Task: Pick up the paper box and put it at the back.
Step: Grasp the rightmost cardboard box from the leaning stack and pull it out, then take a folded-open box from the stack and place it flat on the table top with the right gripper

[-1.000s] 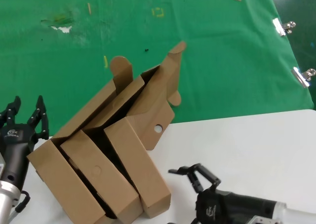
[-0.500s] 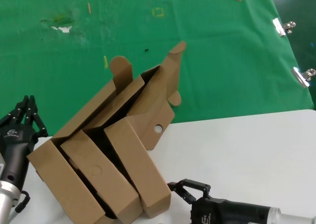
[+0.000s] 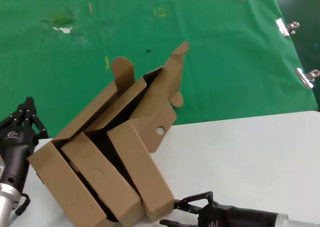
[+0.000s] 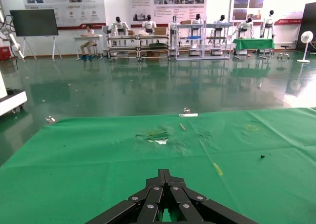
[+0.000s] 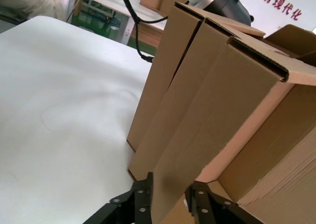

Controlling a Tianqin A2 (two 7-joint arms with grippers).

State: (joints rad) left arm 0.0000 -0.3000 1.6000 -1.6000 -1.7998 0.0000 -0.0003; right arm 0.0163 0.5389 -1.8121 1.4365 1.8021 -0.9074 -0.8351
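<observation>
presently: paper box, lid raised, leans among nested boxes at the edge of the green sheet. right hand straddles a box wall, fingers apart; left hand closed, beside.

Head camera looks down on cardboard boxes; right wrist camera views them close.

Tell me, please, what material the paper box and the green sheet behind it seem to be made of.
The paper box looks like plain brown corrugated cardboard, matte: its cut edges show thick board, and its flaps fold sharply. The green sheet appears to be fabric, probably a felt-like cloth with a dull finish; metal clips hold its edge, and it shows stains, though the weave cannot be made out.
</observation>
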